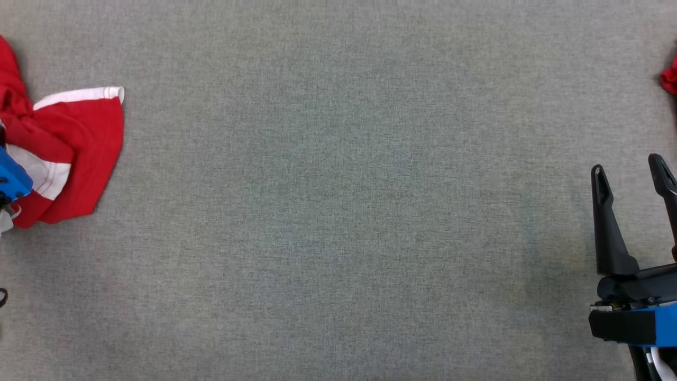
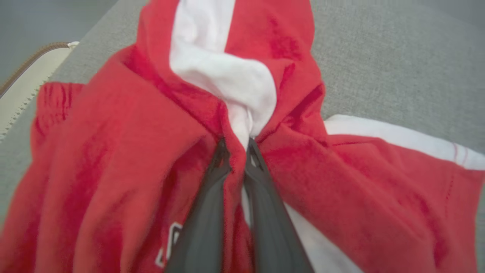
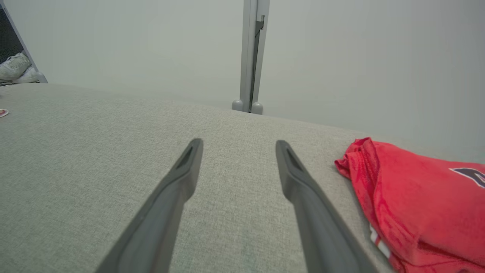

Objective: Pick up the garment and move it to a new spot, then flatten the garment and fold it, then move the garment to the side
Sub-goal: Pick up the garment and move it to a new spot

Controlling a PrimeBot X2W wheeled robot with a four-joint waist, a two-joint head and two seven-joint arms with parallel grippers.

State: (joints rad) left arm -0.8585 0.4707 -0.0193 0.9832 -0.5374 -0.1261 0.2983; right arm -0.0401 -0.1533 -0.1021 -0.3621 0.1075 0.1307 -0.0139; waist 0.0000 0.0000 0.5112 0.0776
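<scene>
The garment (image 1: 79, 153) is red with white stripes and lies bunched at the far left of the grey fabric surface (image 1: 338, 211). In the left wrist view my left gripper (image 2: 237, 146) is shut on a raised fold of the garment (image 2: 113, 151), where red cloth meets a white band. Its blue wrist housing (image 1: 10, 180) sits over the garment at the left edge of the head view. My right gripper (image 1: 628, 165) hovers open at the lower right, far from the garment. Its fingers (image 3: 182, 178) are spread over bare fabric with nothing between them.
A second red piece of clothing (image 3: 416, 189) lies just right of my right gripper, and its tip (image 1: 670, 76) shows at the right edge. Past the surface's far edge stand a grey post (image 3: 252, 57) and white shoes (image 3: 15, 68). A beige edged object (image 2: 22, 87) lies beyond the left side.
</scene>
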